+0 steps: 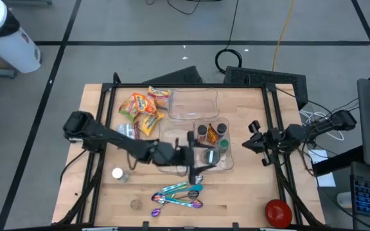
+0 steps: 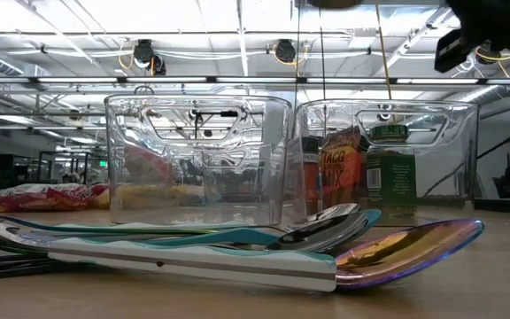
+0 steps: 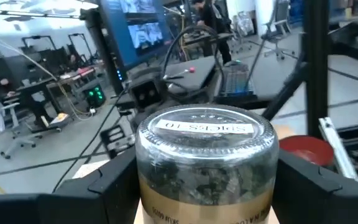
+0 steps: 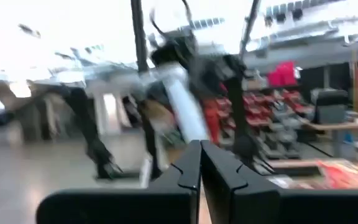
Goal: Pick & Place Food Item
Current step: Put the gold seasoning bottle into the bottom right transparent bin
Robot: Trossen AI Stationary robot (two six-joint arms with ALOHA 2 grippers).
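Left gripper (image 1: 205, 156) holds a spice jar (image 3: 205, 163) over the right-hand clear bin (image 1: 229, 165).

The wooden table (image 1: 249, 192) carries three clear bins: the right-hand one is the landmark, another sits just left of it, and the third sits just behind them, toward the table's far edge. The left arm reaches across from the table's left side to the landmark bin; its fingers (image 3: 114, 180) press either side of the jar, so the jaws stand fairly wide around it. Inside the landmark bin stand other jars (image 1: 212, 133), upright against its far wall. The right gripper (image 1: 255, 136) waits just right of the bin, its fingers (image 4: 197, 171) pressed together, holding nothing. Snack bags (image 1: 143, 106) lie left of and behind the bin. Spoons (image 1: 178, 196) lie in front of it, near the table's front edge.
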